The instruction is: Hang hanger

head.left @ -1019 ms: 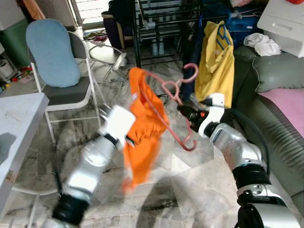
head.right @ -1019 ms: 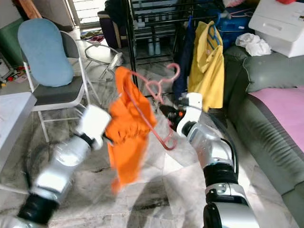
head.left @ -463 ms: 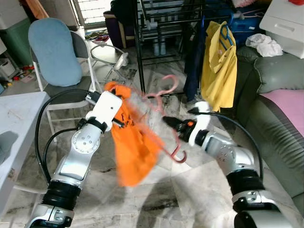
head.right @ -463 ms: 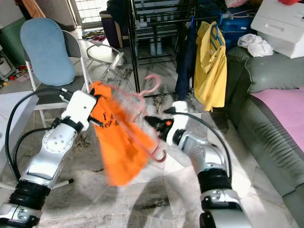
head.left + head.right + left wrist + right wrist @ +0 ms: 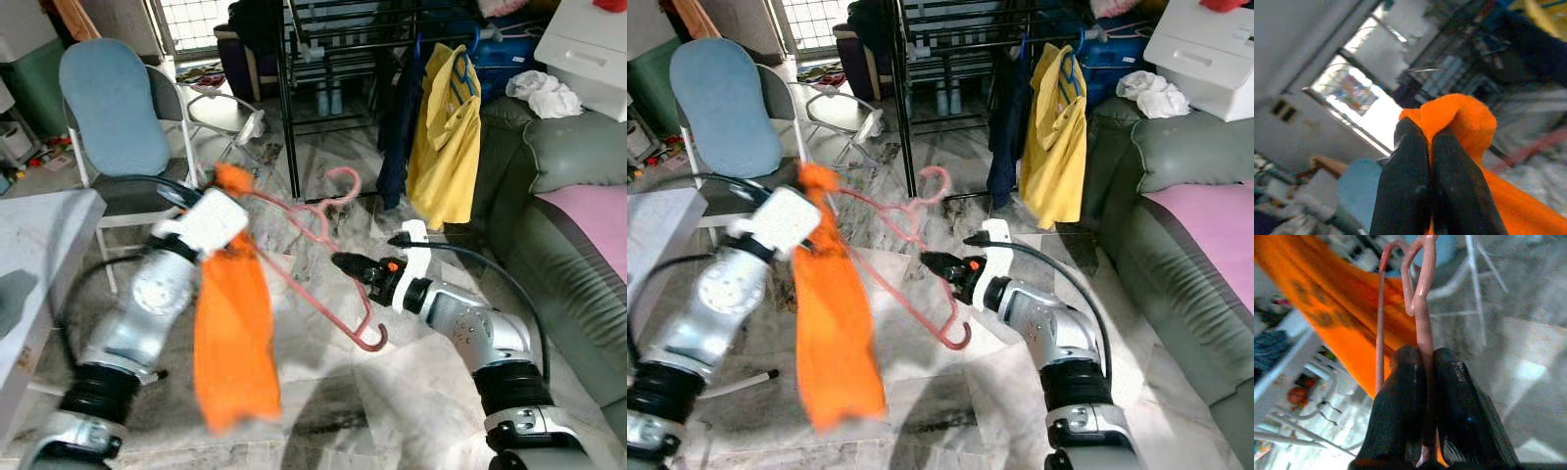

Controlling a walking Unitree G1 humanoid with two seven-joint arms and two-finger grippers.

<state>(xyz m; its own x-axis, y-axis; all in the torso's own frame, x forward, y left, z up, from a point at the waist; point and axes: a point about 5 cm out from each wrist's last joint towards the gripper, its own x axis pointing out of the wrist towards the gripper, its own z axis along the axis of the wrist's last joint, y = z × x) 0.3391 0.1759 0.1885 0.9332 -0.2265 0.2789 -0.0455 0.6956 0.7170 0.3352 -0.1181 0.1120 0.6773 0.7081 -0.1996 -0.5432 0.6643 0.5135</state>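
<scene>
**Both grippers full in front of the drying rack**

Ahead of us stands the black metal clothes rack (image 5: 323,59), with a yellow polo shirt (image 5: 446,137) hanging from it on a blue hanger. A grey-green sofa (image 5: 568,196) runs along our right side, a folding chair with a blue padded back (image 5: 113,113) stands to our left, and marble floor tiles (image 5: 392,392) lie below.

Our left gripper (image 5: 1422,142) is raised in front of the chair, its black fingers pinched together on the top fold of an orange cloth garment (image 5: 233,333), which hangs down blurred beneath it.

Our right gripper (image 5: 1418,369) reaches toward the middle, fingers clamped tight on the pink wire hanger (image 5: 313,230). The hanger sits in mid-air between our two arms, well short of the rack, its one end against the orange garment near the left gripper.
</scene>
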